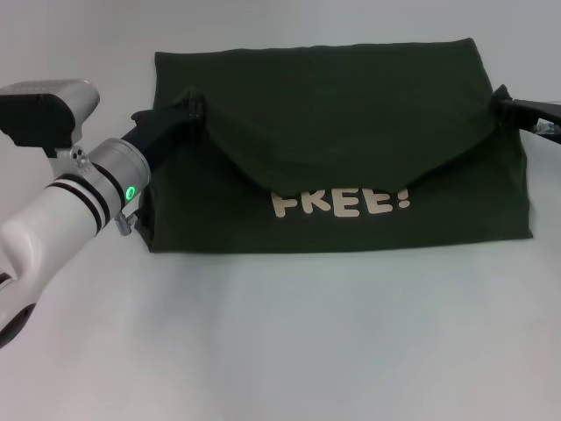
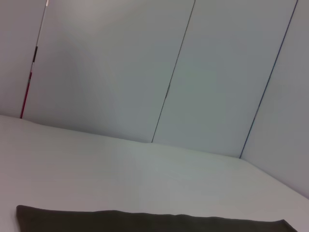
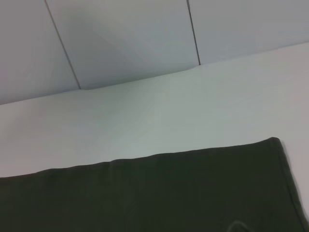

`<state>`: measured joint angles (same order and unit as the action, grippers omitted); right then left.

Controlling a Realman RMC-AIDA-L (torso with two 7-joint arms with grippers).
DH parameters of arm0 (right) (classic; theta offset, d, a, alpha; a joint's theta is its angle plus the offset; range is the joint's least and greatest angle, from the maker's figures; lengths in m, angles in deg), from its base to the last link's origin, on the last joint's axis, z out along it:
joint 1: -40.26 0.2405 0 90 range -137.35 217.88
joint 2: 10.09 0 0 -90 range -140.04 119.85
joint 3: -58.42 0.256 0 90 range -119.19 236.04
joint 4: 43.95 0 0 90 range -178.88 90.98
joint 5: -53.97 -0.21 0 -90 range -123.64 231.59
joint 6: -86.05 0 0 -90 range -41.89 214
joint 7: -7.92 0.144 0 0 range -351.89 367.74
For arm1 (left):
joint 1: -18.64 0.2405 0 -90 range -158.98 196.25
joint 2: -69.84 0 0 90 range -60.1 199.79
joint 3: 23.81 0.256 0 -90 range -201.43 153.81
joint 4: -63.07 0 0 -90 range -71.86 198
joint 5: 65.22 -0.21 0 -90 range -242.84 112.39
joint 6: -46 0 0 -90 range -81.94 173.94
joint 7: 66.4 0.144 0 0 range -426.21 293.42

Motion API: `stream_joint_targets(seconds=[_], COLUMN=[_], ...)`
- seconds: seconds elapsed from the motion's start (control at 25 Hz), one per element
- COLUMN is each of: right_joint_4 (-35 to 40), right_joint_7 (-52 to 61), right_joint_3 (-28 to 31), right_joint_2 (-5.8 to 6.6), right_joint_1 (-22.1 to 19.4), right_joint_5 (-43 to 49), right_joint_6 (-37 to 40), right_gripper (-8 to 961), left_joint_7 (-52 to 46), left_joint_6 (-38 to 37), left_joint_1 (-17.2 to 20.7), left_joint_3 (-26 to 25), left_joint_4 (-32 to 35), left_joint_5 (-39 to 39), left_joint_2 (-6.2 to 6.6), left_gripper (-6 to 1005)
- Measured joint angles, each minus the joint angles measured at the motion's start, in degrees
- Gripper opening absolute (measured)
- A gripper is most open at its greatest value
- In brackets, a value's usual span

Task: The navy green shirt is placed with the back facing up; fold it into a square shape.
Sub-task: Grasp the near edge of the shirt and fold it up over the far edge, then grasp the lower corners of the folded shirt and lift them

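Shirt (image 1: 342, 114), navy green, lies on the white bench (image 1: 289, 342), cream "FREE!" lettering (image 1: 340, 203) showing; left jaws (image 1: 195, 109) and right jaws (image 1: 502, 98) each pinch a raised fold edge, cloth sagging between them.

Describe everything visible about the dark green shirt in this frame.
The navy green shirt is very dark olive, soft and knit-looking, and lies on the white table as a wide, partly folded rectangle. An upper layer sags in a curve between the left gripper and right gripper, each pinching the cloth at one side. Below that fold, cream letters reading FREE! show on the lower layer. The far edge lies flat and straight in both wrist views.
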<state>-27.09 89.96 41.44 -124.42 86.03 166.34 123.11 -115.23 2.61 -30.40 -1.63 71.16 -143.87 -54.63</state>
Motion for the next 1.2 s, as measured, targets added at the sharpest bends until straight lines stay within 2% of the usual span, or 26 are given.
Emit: stream_joint_targets(seconds=[0.28,0.52,0.64,0.8,1.08,1.2], right_joint_4=[0.2,2.7,6.7,11.6,17.0,18.4], right_joint_7=[-0.1,0.9,3.8,9.0,14.2,16.1], right_joint_3=[-0.2,-3.0,-3.0,-3.1,-3.1,-3.0], right_joint_2=[-0.1,-0.22,-0.64,-0.75,-0.13,0.18], right_joint_1=[0.0,-1.5,-3.1,-4.9,-6.8,-7.7], right_joint_5=[0.3,0.4,0.2,0.1,0.1,0.0], right_joint_6=[1.1,5.4,9.3,13.8,20.5,24.1], right_gripper=[20,162,224,308,582,691], left_joint_7=[-1.3,-7.5,-11.6,-15.7,-17.6,-18.1], left_joint_6=[-0.5,-1.1,-3.2,-9.7,-17.5,-20.9], left_joint_1=[-0.1,0.1,1.2,3.9,7.7,9.5], left_joint_3=[0.4,0.4,0.4,0.4,0.0,0.0], left_joint_4=[0.0,1.5,3.1,5.8,8.9,9.5], left_joint_5=[-0.4,-0.5,-0.5,-0.4,0.6,0.8], left_joint_2=[0.06,0.35,0.39,0.46,0.46,0.45], left_gripper=[69,138,173,347,634,860])
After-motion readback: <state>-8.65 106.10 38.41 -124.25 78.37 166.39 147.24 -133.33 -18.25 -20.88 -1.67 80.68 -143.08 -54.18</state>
